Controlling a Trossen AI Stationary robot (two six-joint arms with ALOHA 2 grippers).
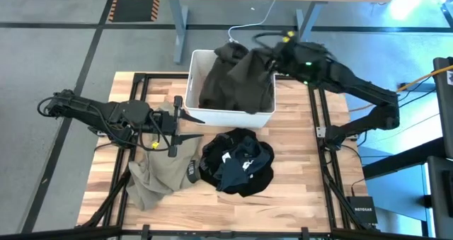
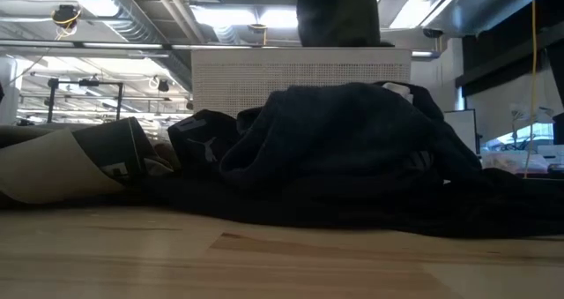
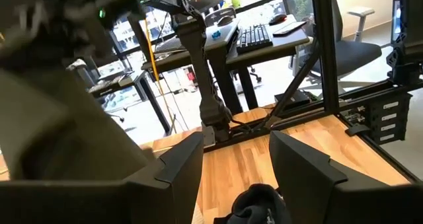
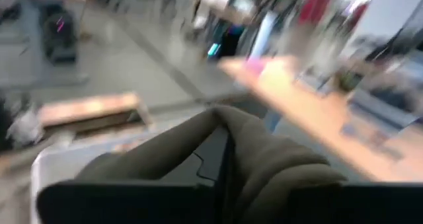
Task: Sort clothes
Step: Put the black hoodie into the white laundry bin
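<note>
1. Garment, dark olive-grey point(image 1: 237, 81), hangs over the white bin point(image 1: 195, 102) at upper centre, pinched by the right claw point(image 1: 272, 59).
2. Left claw point(image 1: 177, 123), released, hovers centre-left.
3. Trailing fabric may snag the bin's rim on release.

A bin point(image 1: 195, 97) stands on the table point(image 1: 297, 176) at the middle of its far edge. One garment point(image 1: 237, 81) hangs down into the bin, gripped from above by the right gripper point(image 1: 272, 58), which sits over the bin's far right corner. In front of the bin, near the table's middle, a second garment point(image 1: 237, 162) lies in a heap on the boards. Just to its left, touching it, a third garment point(image 1: 152, 173) spreads toward the near left corner. The left gripper point(image 1: 185, 125) hovers over the far end of that garment, close to the bin's near left corner, its fingers spread apart.
</note>
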